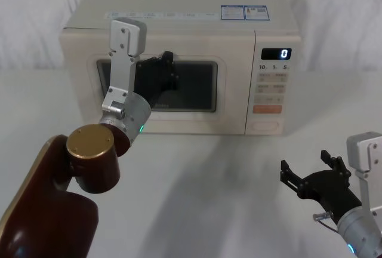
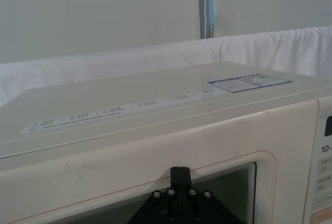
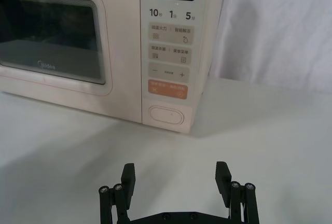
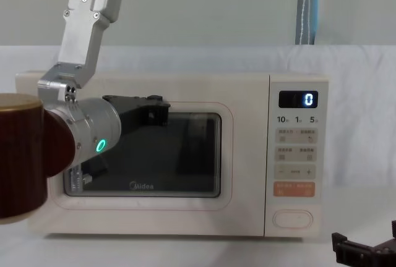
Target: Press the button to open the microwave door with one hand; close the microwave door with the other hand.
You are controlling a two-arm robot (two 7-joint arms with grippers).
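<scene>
1. The microwave door (image 1: 158, 88) sits shut, flush with the oven body, at 12 o'clock on the white counter (image 1: 209, 192).
2. The left hand (image 1: 164, 70) is raised against the door's dark window; I cannot tell whether its fingers are open or closed.
3. The right hand (image 3: 176, 175) hovers low over the counter at 4 o'clock, fingers spread apart and holding nothing.
4. The button (image 3: 167, 115) lies at the control panel's bottom, just below the orange button (image 3: 167, 89), well apart from the right hand.
</scene>
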